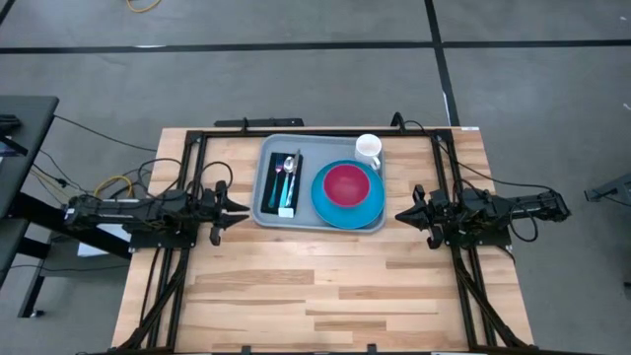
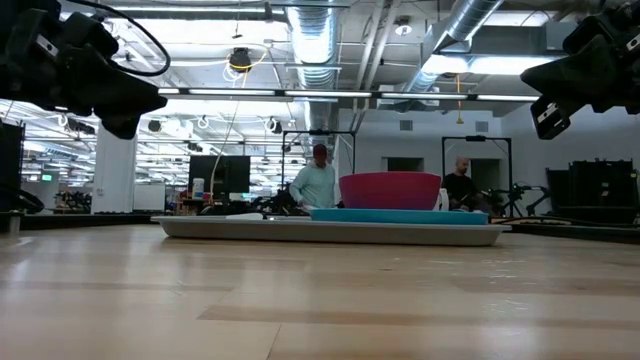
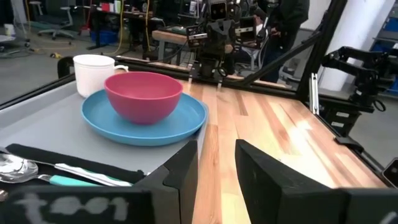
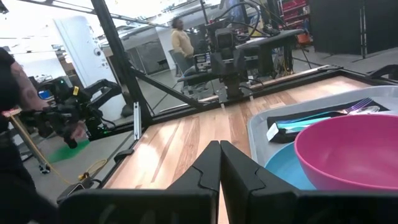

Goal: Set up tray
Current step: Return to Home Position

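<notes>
The grey-blue tray (image 1: pixel 308 215) lies flat on the wooden table, toward its far middle. On it rest a bright-blue plate (image 1: pixel 371 209) bearing a pink bowl (image 1: pixel 346 184), a white mug (image 1: pixel 368 148) in the far right corner, and teal-handled cutlery (image 1: pixel 287 182) on a black napkin at the left end. My left gripper (image 1: pixel 240 209) hovers just off the tray's left rim, open by a narrow gap (image 3: pixel 216 168). My right gripper (image 1: pixel 399 215) hovers off the tray's right rim, shut (image 4: pixel 219 163). In the low view both grippers (image 2: pixel 130 108) (image 2: pixel 545 112) hang above the table.
Black frame rails (image 1: pixel 296 129) run along the table's far edge and down both sides under the arms. Bare wood (image 1: pixel 315 286) stretches from the tray to the near edge. People (image 2: pixel 316 180) stand in the room beyond the table.
</notes>
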